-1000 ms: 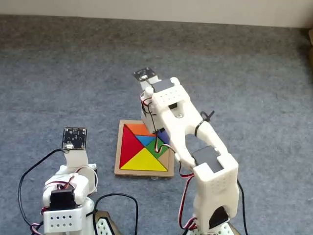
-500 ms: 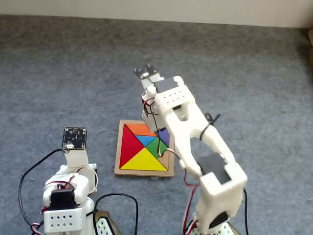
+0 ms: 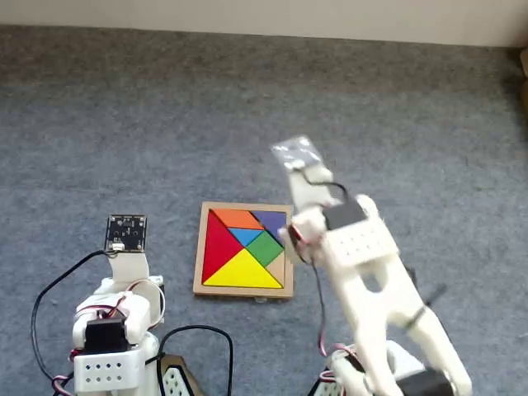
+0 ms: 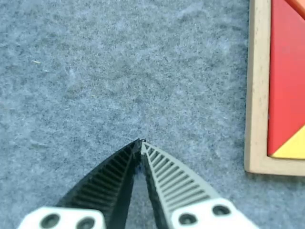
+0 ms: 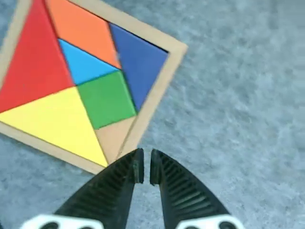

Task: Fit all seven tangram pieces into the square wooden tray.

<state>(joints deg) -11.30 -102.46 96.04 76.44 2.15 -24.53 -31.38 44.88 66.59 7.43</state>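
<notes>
The square wooden tray [image 3: 199, 256] lies on the grey carpet and holds several pieces: red [image 3: 216, 244], orange [image 3: 237, 219], light blue [image 3: 247, 237], green [image 3: 266, 247], yellow [image 3: 242, 271] and dark blue [image 3: 273, 221]. A bare triangle of tray floor [image 5: 114, 136] shows beside green and yellow. My right gripper [image 5: 144, 167] is shut and empty, hovering just off the tray rim [image 5: 162, 81] near that bare corner. My left gripper [image 4: 140, 143] is shut and empty over carpet, apart from the tray rim [image 4: 255, 95] on the red piece's [image 4: 286, 71] side.
The right arm [image 3: 363, 256] rises at the tray's right side. The left arm [image 3: 115, 330] sits folded at the front left. A pale wall strip [image 3: 264, 16] borders the carpet's far edge. Open carpet [image 3: 124, 124] surrounds the tray.
The right arm has swung back from over the tray's far right corner to the tray's right side, uncovering the dark blue piece. The left arm has not moved.
</notes>
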